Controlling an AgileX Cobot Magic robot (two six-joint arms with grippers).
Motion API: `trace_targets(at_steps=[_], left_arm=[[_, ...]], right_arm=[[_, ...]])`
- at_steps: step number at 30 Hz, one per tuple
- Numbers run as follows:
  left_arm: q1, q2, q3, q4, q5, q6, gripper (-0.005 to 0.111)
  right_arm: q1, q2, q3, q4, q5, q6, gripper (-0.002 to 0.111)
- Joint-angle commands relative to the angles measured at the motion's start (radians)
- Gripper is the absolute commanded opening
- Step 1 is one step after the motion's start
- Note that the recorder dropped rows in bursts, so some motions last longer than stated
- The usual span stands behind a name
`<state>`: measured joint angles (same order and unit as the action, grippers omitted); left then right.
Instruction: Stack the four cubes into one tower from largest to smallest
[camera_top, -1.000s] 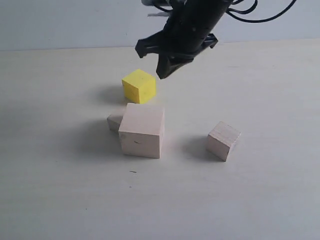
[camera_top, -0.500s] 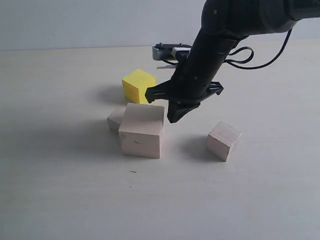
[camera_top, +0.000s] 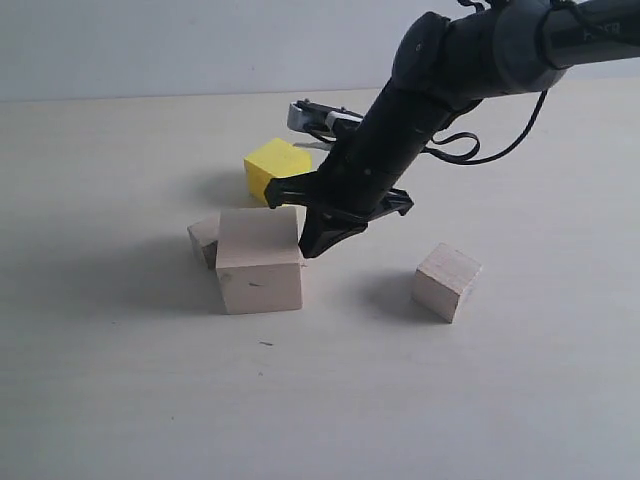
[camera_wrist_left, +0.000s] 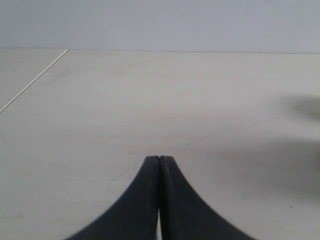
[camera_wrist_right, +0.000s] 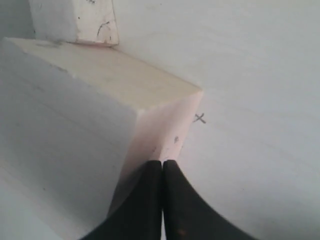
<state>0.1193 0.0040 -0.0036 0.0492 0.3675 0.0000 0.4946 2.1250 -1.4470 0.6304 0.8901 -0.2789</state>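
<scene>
Large cube (camera_top: 258, 262) flat, square-on to camera

Your black right arm (camera_top: 450, 60) slants down toward the middle, its black right gripper (camera_top: 311, 244) closed to a point. Your black left gripper (camera_wrist_left: 159, 159) is pressed closed too.

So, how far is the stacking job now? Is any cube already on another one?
Done: nothing; no cube sits on another. The large cube, yellow cube, medium cube and small cube all lie on the table. In hand: nothing held; the right gripper is shut, its tip at the large cube's side. The left gripper is shut too, holding nothing. Left: all three placements.
</scene>
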Motion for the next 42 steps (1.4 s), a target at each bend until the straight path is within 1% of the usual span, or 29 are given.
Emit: trace_targets(at_steps=[1,4,5,7,9,14,16,22,32,33,35,37,40,42], left_arm=[[-0.002,-0.004,0.004,-0.001,-0.006,0.0,0.0],[-0.002,-0.004,0.004,-0.001,-0.006,0.0,0.0],[-0.002,-0.004,0.004,-0.001,-0.006,0.0,0.0],[-0.002,-0.004,0.004,-0.001,-0.006,0.0,0.0],[-0.002,-0.004,0.004,-0.001,-0.006,0.0,0.0],[-0.002,-0.004,0.004,-0.001,-0.006,0.0,0.0],[-0.002,-0.004,0.004,-0.001,-0.006,0.0,0.0],[-0.002,-0.004,0.004,-0.001,-0.006,0.0,0.0],[-0.002,-0.004,0.004,-0.001,-0.006,0.0,0.0],[-0.002,-0.004,0.004,0.002,-0.009,0.022,0.0],[-0.002,-0.004,0.004,0.002,-0.042,0.066,0.0],[-0.002,-0.004,0.004,-0.002,-0.124,0.07,0.0],[-0.002,-0.004,0.004,-0.009,-0.31,0.059,0.0],[-0.002,-0.004,0.004,-0.009,-0.407,0.059,0.0]], right_arm=[[-0.003,-0.024,0.003,0.013,-0.01,-0.013,0.0],[-0.003,-0.088,0.003,-0.066,-0.075,0.017,0.0],[-0.003,-0.115,0.005,-0.177,-0.088,0.102,0.0],[-0.003,-0.151,0.036,-0.248,-0.078,0.142,0.0],[-0.003,-0.199,0.095,-0.246,-0.063,0.125,0.0],[0.0,-0.41,0.322,-0.2,-0.218,0.068,0.0],[0.0,-0.473,0.358,-0.192,-0.238,0.062,0.0],[0.0,-0.595,0.384,-0.185,-0.246,0.062,0.0],[0.0,-0.664,0.384,-0.18,-0.177,0.058,0.0],[0.0,-0.668,0.384,-0.18,-0.176,0.058,0.0],[0.0,-0.672,0.384,-0.18,-0.174,0.058,0.0],[0.0,-0.671,0.384,-0.18,-0.167,0.058,0.0],[0.0,-0.671,0.384,-0.18,-0.162,0.055,0.0],[0.0,-0.671,0.384,-0.18,-0.162,0.053,0.0]])
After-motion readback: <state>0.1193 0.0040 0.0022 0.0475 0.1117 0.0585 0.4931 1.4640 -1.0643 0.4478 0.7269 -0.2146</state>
